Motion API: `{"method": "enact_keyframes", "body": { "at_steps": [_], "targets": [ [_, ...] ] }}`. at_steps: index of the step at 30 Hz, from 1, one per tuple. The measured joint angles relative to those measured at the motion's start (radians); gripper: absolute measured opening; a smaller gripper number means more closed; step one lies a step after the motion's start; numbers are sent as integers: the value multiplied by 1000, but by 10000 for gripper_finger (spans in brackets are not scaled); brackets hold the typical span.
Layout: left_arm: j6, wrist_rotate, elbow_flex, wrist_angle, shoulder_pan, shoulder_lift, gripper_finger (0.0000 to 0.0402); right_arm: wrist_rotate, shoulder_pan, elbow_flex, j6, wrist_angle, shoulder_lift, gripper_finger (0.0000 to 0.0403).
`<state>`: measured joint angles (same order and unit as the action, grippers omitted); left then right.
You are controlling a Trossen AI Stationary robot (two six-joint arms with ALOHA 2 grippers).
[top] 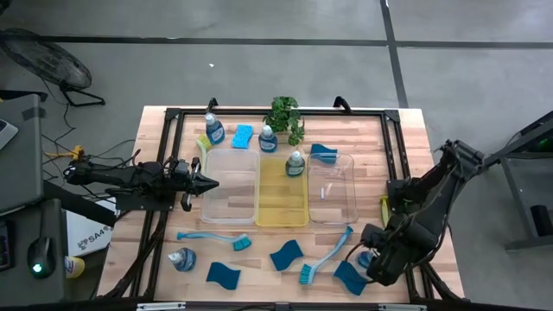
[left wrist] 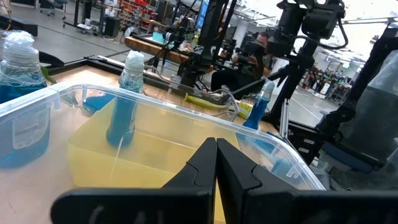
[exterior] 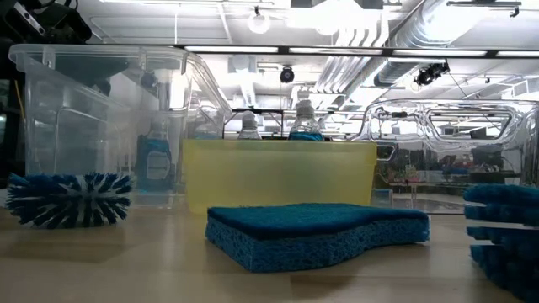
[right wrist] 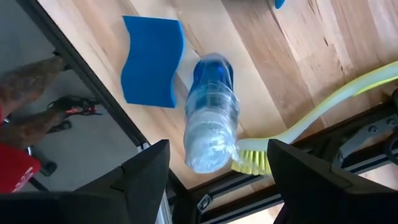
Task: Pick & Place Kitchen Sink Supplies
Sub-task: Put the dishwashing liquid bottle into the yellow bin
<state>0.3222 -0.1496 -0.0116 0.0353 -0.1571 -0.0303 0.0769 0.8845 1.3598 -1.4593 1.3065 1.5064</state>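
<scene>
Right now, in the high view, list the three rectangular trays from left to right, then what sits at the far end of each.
Clear plastic tray → yellow plastic tray → second clear plastic tray. Only the yellow and right clear ones hold something at their far ends: a clear blue-soap bottle and a wavy blue sponge, respectively.

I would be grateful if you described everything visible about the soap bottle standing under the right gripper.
The soap bottle is small, of clear plastic with blue liquid and a pale cap, and stands upright on the wooden table near the edge. A yellow-green brush has its bristle head near the bottle; a wavy blue sponge lies just beside it. The right gripper hovers above, fingers open on either side, not touching.
</scene>
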Motion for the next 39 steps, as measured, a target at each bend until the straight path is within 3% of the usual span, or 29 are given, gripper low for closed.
{"method": "enact_keyframes", "body": {
  "at_steps": [18, 39],
  "targets": [
    [0, 0, 0, 0, 0, 0, 2, -16, 0, 0, -6, 1, 116, 264],
    [0, 0, 0, 0, 0, 0, 2, -15, 26, 0, 37, -32, 144, 264]
  ]
}}
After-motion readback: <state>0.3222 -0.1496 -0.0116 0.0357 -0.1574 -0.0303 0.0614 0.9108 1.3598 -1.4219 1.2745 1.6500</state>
